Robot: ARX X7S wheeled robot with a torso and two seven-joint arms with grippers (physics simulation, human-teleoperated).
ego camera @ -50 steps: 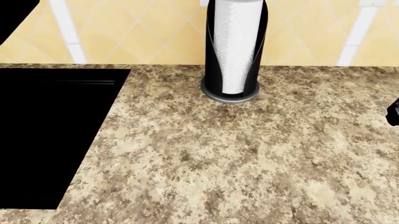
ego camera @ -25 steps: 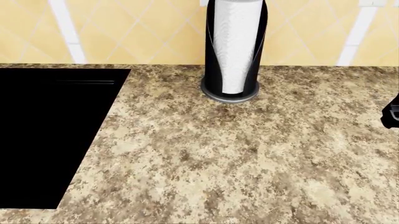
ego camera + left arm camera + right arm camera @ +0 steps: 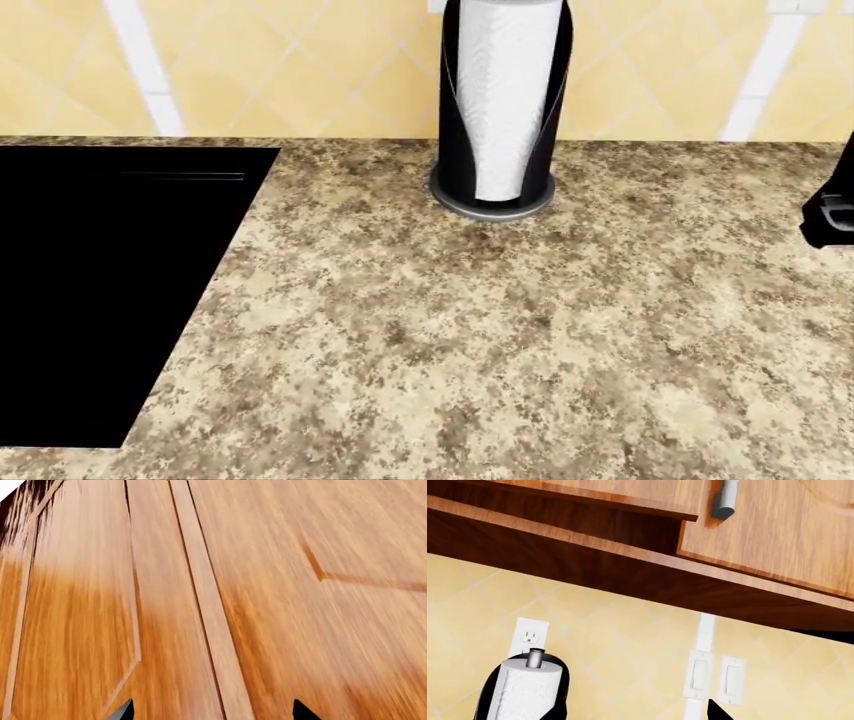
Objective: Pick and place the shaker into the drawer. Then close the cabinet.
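While no shaker shows anywhere, the right pincer (image 3: 830, 215) hangs well away from the paper towel roll (image 3: 503, 100); neither pincer's grip can be told.

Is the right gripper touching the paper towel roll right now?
Apart. The head view shows bare countertop between the paper towel roll and the right arm at the frame's right edge.

The cabinet (image 3: 280, 605) fills the left wrist view at close range: glossy orange-brown wood grain, recessed framed panels, and a plain flat strip between two panels.
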